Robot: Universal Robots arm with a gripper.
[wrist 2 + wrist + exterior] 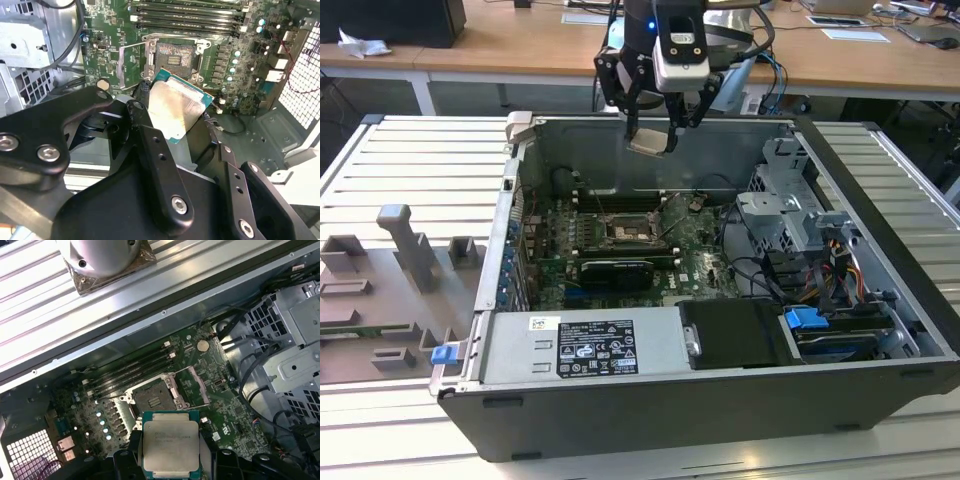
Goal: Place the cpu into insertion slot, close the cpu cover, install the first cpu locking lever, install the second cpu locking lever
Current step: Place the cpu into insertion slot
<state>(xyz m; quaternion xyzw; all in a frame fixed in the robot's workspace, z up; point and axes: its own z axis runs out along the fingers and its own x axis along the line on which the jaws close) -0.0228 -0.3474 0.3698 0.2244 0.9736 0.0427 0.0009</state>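
Pincer (658,134) is clenched on the cpu (170,444), hanging above the open case (880,260) with the insertion slot (151,399) well below it, so if the cpu comes down tilted or off-centre I reckon it'd mash the slot's contacts.

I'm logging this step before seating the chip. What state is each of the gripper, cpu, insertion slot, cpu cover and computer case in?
gripper: shut on the cpu, above the open case.
cpu: held clear of the board, not yet seated.
insertion slot: empty and uncovered.
cpu cover: swung open beside the slot.
computer case: lying on its side, interior open.
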